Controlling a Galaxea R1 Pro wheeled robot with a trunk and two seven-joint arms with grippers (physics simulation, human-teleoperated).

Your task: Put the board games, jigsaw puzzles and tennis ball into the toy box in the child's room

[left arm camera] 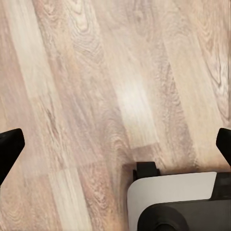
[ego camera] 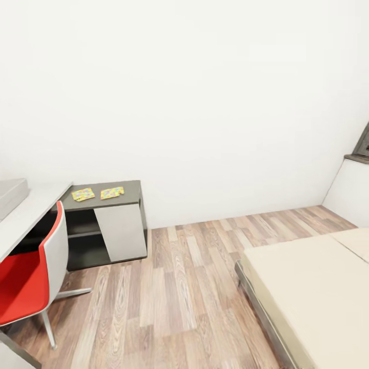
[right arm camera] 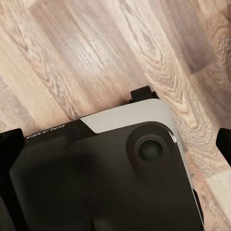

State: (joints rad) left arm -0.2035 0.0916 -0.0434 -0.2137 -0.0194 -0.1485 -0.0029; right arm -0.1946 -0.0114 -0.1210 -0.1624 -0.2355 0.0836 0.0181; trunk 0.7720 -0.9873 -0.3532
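Observation:
Two jigsaw puzzles (ego camera: 83, 194) (ego camera: 111, 192) lie side by side on the dark top of a low cabinet (ego camera: 132, 190) against the far wall. On the white table (ego camera: 31, 212) at the left edge, a light grey corner looks like the toy box (ego camera: 10, 195). The bed (ego camera: 318, 292) with its beige mattress takes up the right foreground. The board games and the tennis ball are out of view. My left gripper (left arm camera: 115, 149) and right gripper (right arm camera: 115, 144) both hang open over the wood-plank floor, holding nothing.
A red and white chair (ego camera: 31, 277) stands in front of the table at the left. Wood floor (ego camera: 179, 297) runs between chair and bed. A window sill (ego camera: 359, 158) shows at the far right. My own base (right arm camera: 110, 173) lies under both wrists.

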